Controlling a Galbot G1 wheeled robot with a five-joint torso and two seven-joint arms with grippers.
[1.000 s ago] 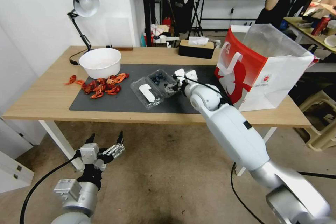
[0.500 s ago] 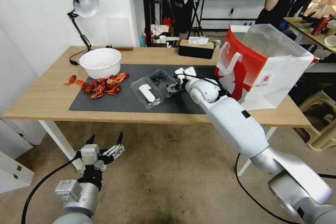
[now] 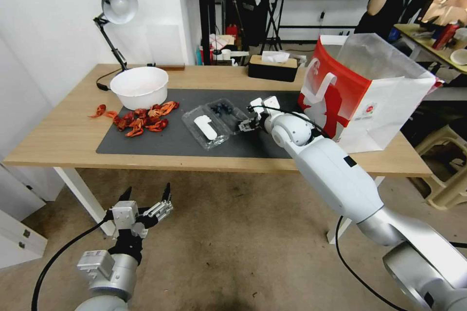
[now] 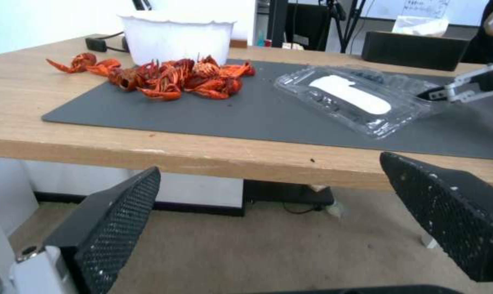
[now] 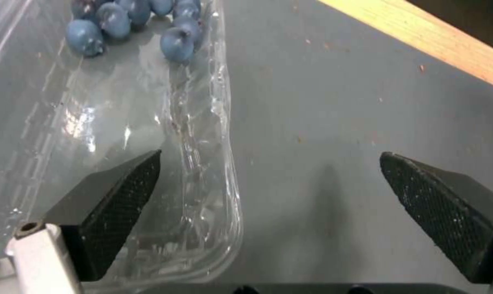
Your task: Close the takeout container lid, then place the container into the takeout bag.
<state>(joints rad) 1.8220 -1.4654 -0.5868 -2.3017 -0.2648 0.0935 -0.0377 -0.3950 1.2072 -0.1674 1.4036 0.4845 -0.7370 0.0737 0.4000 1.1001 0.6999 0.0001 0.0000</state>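
On the dark mat [image 3: 175,143] in the middle of the wooden table [image 3: 58,141], the takeout container [image 3: 216,117] is seen lying open and flat, the lid [image 3: 204,129] with its white sticker on the near-left half, blueberries [image 3: 221,107] in the far-right half. The right gripper [image 3: 249,124] is held released at the container's right edge, one finger [image 5: 113,204] over the clear rim. The takeout bag [image 3: 362,92] is stood open at the table's right end. The left gripper [image 3: 146,204] is parked low before the table, fingers spread.
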